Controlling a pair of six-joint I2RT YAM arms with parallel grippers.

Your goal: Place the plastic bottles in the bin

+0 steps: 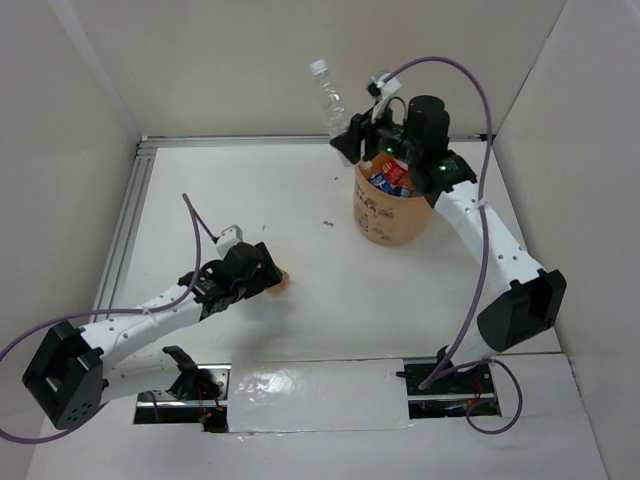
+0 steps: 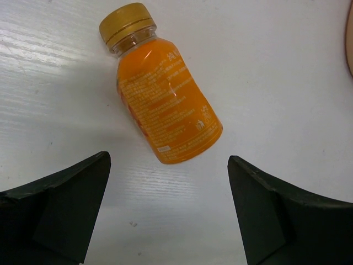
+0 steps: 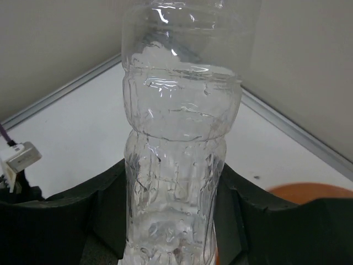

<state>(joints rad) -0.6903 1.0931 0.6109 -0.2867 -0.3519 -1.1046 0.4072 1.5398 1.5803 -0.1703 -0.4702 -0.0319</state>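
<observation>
the clear bottle (image 3: 176, 165) looks empty and thin-walled, so light, crushable and a bit slick. the right hand (image 1: 352, 138) is clamped on its lower body, holding it upright by the rim of the bin (image 1: 385, 228) near the table's far edge (other bottles lie inside). the orange-wrapped bottle (image 2: 165, 105), seemingly empty and probably light too, lies on its side toward the left edge and is best gripped across its middle. the left hand (image 1: 268, 272) hovers low over it, fingers spread, holding nothing.
</observation>
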